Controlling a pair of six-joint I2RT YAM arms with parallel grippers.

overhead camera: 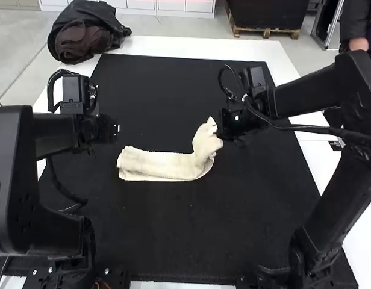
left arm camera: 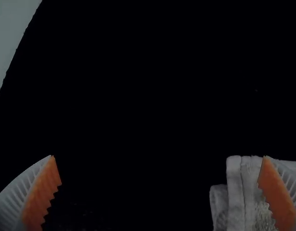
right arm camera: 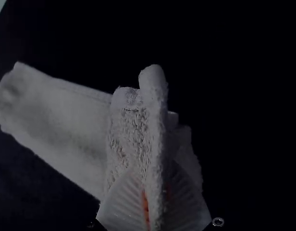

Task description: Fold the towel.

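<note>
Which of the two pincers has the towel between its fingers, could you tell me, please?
The right pincer: its fingers are shut on the raised end of the towel, whereas the left pincer is open, its fingers wide apart.

High view bright — wrist views seem dim

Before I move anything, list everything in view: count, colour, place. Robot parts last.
Towel: 1, cream, lying as a folded strip mid-mat, right end raised
Mat: 1, black, on the table
Table: 1, white, under the mat
Bag or garment heap: 1, black and dark brown, far left table corner
Left arm, right arm: 2, black, at either side
Left gripper: 1, white with orange pads, open near the towel's left end
Right gripper: 1, white with orange pads, closed on the towel's raised end
</note>
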